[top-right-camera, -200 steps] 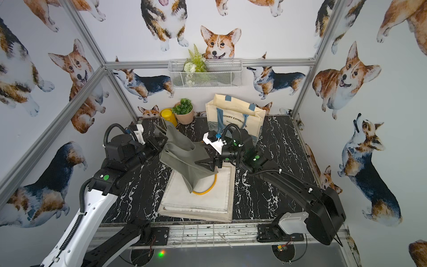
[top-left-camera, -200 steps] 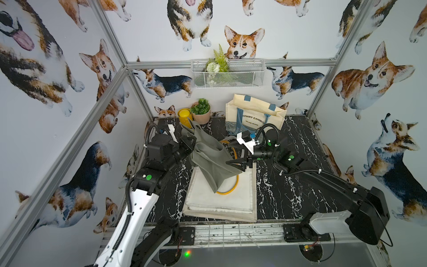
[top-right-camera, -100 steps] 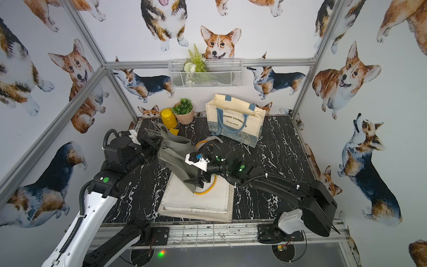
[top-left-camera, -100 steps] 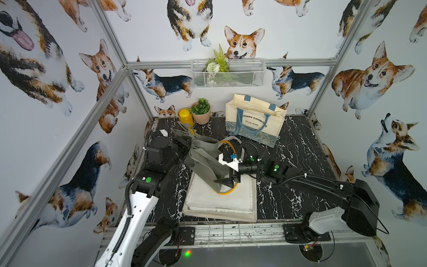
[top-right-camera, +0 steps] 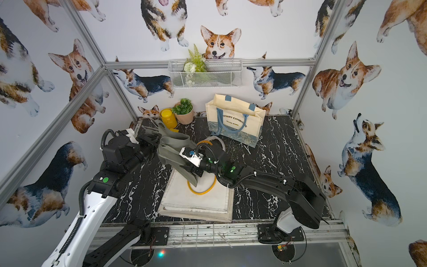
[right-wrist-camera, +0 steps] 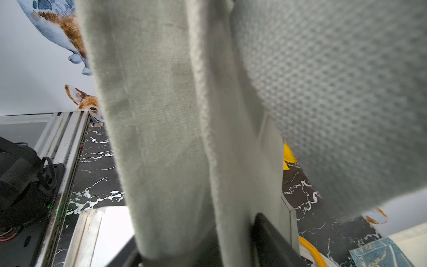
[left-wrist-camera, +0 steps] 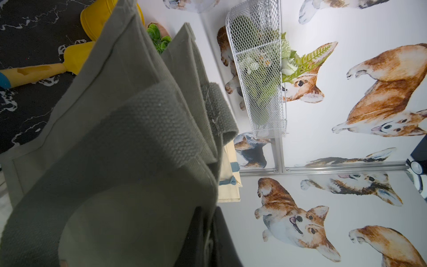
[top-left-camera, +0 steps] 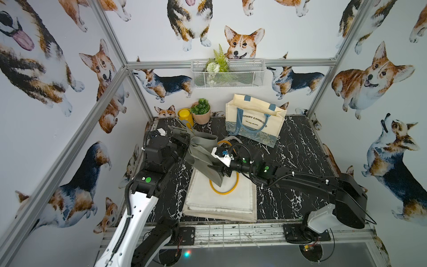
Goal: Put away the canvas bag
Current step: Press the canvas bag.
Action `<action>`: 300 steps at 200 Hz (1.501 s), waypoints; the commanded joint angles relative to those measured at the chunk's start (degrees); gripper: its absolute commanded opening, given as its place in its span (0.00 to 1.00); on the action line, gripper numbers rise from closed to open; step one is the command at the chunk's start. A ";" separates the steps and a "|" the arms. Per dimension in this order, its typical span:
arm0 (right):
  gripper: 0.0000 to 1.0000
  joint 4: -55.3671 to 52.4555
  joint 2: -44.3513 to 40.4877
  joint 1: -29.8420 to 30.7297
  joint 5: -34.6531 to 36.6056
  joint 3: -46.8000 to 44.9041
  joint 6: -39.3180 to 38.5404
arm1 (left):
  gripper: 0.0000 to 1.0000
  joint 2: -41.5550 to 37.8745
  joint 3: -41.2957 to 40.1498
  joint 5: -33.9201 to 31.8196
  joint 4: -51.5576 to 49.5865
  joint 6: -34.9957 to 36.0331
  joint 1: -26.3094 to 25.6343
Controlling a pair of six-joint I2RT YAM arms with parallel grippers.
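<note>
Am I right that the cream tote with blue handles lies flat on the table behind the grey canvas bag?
Not quite: the cream tote stands upright on the table behind the grey canvas bag, as both top views show.

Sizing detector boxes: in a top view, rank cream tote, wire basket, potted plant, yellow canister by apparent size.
Largest first:
cream tote
wire basket
potted plant
yellow canister, close to the plant
</note>
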 commanded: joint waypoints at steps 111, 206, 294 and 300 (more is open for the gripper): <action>0.00 -47.90 -9.24 -12.96 -15.79 18.63 -21.11 | 0.81 -9.30 9.55 7.44 -6.92 72.61 -0.06; 0.00 -70.81 -5.36 -16.79 -14.82 35.37 -34.33 | 0.81 0.21 16.76 40.73 -3.71 87.93 -4.57; 0.00 -73.01 -5.76 -16.79 -14.77 36.36 -34.70 | 0.86 8.57 19.10 30.82 -15.79 98.25 -21.07; 0.00 -73.02 -5.94 -16.79 -14.91 36.18 -34.74 | 0.87 8.72 18.90 28.74 -15.80 98.97 -21.26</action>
